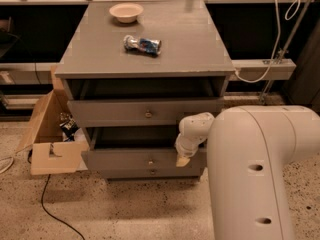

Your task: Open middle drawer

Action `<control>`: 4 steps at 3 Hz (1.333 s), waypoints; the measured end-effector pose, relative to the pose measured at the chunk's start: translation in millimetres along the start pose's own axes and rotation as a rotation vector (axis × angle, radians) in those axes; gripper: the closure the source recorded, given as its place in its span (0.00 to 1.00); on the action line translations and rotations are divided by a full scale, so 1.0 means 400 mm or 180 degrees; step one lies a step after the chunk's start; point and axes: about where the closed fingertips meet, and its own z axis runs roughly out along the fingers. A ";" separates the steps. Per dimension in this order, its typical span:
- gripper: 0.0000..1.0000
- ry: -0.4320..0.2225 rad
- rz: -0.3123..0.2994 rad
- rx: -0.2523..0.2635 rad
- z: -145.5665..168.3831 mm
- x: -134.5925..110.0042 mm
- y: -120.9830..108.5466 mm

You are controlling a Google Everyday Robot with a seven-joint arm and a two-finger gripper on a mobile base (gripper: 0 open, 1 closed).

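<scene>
The grey cabinet (150, 44) has three drawer fronts. The middle drawer (120, 160) is the mid-sized front, with a small round knob (150, 161) at its centre. A dark gap shows above it. It stands forward of the narrow bottom front (130, 173). The wide top drawer (110, 111) is above it. My gripper (182, 160) hangs from the white wrist (194, 131), with its yellowish tip against the right part of the middle drawer front, right of the knob. My large white arm link (255, 174) fills the lower right and hides the cabinet's right side.
A beige bowl (126, 11) and a crumpled blue packet (143, 44) lie on the cabinet top. An open cardboard box (47, 134) stands on the floor at the left, with a black cable (50, 204) beside it. A white cable (265, 66) hangs at the right.
</scene>
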 end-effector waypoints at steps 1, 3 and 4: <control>0.80 -0.0042 0.0051 -0.0025 -0.035 0.002 0.042; 0.98 -0.0240 0.0268 -0.0054 -0.064 0.014 0.142; 0.81 -0.0240 0.0268 -0.0054 -0.064 0.014 0.142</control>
